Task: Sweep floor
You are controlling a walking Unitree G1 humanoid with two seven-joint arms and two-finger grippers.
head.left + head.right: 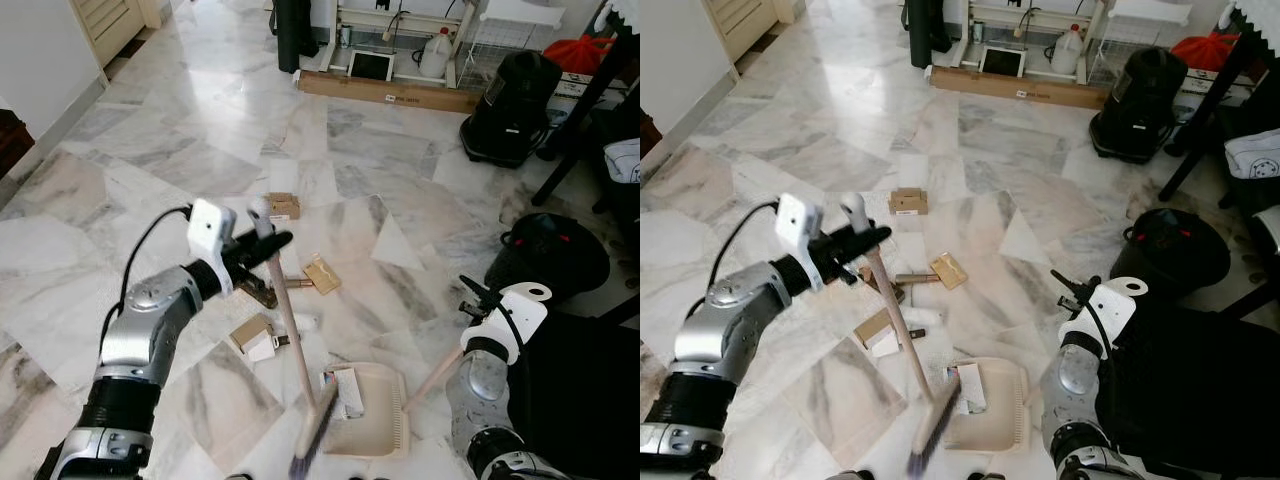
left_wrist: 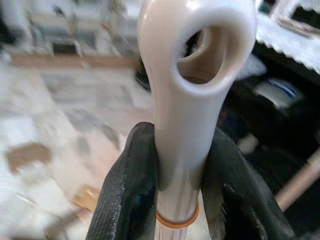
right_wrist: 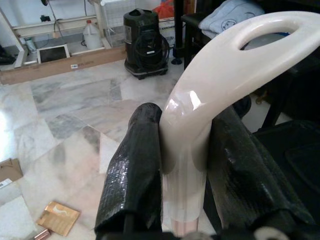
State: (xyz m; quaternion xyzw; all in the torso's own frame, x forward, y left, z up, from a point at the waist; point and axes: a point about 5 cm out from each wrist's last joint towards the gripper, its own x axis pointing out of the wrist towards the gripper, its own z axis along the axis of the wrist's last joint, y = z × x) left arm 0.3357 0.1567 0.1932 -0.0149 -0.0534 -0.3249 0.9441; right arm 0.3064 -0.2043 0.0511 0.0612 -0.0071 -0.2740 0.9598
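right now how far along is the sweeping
Done: one piece of litter lies in the dustpan. In hand: the left gripper holds the broom, bristles at the pan's edge; the right gripper holds the dustpan handle. Left: cardboard scraps scattered on the marble floor.

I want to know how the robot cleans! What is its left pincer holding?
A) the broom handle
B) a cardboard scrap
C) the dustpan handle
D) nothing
A: the left pincer is closed around the top of the broom handle, while the right pincer holds the dustpan handle.
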